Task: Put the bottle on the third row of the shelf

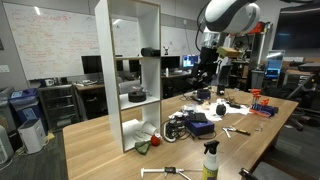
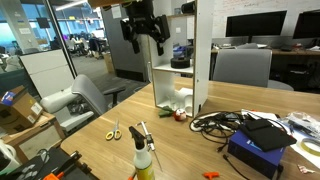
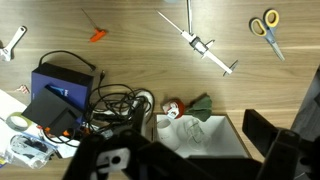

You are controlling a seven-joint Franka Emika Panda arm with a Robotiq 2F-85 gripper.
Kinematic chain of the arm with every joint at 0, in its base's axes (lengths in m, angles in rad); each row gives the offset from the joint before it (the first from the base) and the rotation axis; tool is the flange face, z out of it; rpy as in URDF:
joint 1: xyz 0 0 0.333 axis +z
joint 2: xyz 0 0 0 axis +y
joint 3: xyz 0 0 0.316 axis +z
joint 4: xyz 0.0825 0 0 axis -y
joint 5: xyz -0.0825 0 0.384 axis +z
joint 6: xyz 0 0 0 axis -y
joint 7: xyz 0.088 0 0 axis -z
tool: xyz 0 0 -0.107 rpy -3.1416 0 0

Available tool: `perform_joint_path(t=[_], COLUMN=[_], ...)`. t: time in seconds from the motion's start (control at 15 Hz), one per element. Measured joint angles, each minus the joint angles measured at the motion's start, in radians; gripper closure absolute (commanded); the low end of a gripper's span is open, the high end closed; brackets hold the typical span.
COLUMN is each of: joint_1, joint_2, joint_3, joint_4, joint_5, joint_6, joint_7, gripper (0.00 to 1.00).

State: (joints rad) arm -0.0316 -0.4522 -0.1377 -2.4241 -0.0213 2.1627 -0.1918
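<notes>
The bottle [image 1: 210,160], yellow-green with a black trigger head, stands upright near the table's front edge; in an exterior view the bottle [image 2: 145,160] is at the bottom. The tall white shelf [image 1: 104,70] stands on the table, also visible as the shelf [image 2: 203,50] further back. My gripper [image 1: 206,72] hangs open and empty high above the table beside the shelf, far from the bottle, and shows as the gripper [image 2: 144,40] near the top. In the wrist view the gripper [image 3: 195,162] looks down on the shelf's [image 3: 232,130] white box; the bottle is out of view there.
The shelf holds a dark bowl [image 1: 137,95], a black object [image 1: 150,51] and white cups [image 2: 180,95]. On the table lie a blue box [image 3: 60,85], cables [image 3: 115,105], scissors [image 3: 265,22], a caliper [image 3: 200,45], a wrench [image 3: 12,42] and a red and green item [image 3: 185,104].
</notes>
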Motion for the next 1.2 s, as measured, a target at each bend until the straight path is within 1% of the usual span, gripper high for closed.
perform_joint_path(t=[0.27, 0.93, 1.07, 1.2], joint_1=[0.0, 0.0, 0.0, 0.01], joint_2=[0.004, 0.003, 0.004, 0.01], joint_3=[0.0, 0.0, 0.0, -0.012], joint_4=[-0.025, -0.019, -0.018, -0.015], joint_5=[0.0, 0.0, 0.009, 0.096], joint_6=[0.0, 0.001, -0.026, -0.094], joint_7=[0.0, 0.0, 0.006, -0.017], gripper=[0.0, 0.0, 0.0, 0.0])
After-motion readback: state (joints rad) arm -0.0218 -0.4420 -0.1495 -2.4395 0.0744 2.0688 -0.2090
